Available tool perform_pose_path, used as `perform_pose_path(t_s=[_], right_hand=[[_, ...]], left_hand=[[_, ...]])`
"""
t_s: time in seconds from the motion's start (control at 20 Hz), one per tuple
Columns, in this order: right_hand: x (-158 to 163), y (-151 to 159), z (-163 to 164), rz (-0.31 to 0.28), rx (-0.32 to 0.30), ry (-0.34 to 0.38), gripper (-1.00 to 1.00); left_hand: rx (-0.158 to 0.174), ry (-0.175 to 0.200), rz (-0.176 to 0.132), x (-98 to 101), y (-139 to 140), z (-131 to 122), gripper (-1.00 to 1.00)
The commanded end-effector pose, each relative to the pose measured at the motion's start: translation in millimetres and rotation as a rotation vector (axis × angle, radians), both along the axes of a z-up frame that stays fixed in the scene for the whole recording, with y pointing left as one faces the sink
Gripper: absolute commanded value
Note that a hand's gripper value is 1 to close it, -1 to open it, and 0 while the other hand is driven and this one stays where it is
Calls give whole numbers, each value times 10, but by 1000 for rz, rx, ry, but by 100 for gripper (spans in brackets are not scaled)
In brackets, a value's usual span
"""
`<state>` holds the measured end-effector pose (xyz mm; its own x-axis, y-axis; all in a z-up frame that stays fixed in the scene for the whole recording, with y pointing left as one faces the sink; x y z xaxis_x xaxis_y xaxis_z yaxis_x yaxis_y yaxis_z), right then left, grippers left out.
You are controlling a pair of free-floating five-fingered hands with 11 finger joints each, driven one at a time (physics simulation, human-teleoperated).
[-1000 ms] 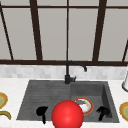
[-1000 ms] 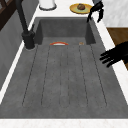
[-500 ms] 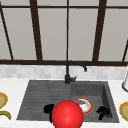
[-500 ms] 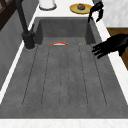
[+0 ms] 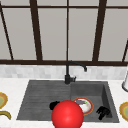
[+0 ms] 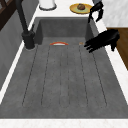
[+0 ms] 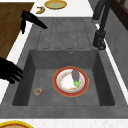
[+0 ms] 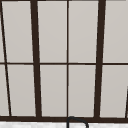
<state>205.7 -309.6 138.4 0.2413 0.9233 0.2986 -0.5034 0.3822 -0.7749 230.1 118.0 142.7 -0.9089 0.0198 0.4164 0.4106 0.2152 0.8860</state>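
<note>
From my station, going left to right across the front view: a yellow-rimmed plate [image 5: 2,100] and a banana [image 5: 5,114] sit on the counter [image 5: 12,85] left of the sink [image 5: 37,97], probably parked there out of the wet. My left hand [image 5: 54,105] hangs above the ribbed draining side, partly behind a red ball [image 5: 67,115] that blocks the camera. In the left side view this hand [image 6: 102,40] stretches out flat, fingers [image 6: 90,45] straight and slightly apart, pointing across the drainboard and holding nothing; I judge it is nearest the basin's edge.

The black faucet [image 5: 72,71] stands at the middle back. In the basin lies an orange-rimmed plate [image 7: 70,81] with an eggplant [image 7: 75,75] on it, flat on the bottom so it cannot slide; a small round object [image 7: 38,91] lies apart from it near the front corner.

My right hand [image 5: 103,112] hovers over the basin's right front, fingers curled downward, gripping nothing. Beyond it another yellow plate [image 5: 124,110] rests on the counter.
</note>
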Motion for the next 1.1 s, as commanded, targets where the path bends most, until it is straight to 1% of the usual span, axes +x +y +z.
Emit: perform_pose_path(t_s=[0.0, 0.05, 0.25, 0.35, 0.85, 0.9, 1.05], right_hand=[[0, 0, 0, 0, 0, 0, 0], [0, 0, 0, 0, 0, 0, 0], [0, 0, 0, 0, 0, 0, 0], [0, 0, 0, 0, 0, 0, 0], [0, 0, 0, -1, 0, 0, 0], [0, 0, 0, -1, 0, 0, 0], [0, 0, 0, -1, 0, 0, 0]], left_hand=[[21, -6, -47, 59, -207, -11, -100], [32, -1, -26, 124, -271, -35, -100], [36, 1, -21, 238, -501, -59, -100], [33, -2, -27, 288, -617, -68, -100], [42, 0, -25, 584, -1206, -133, -100], [44, 1, -23, 619, -1266, -141, -100], [60, 1, 0, 776, -1449, -190, -100]])
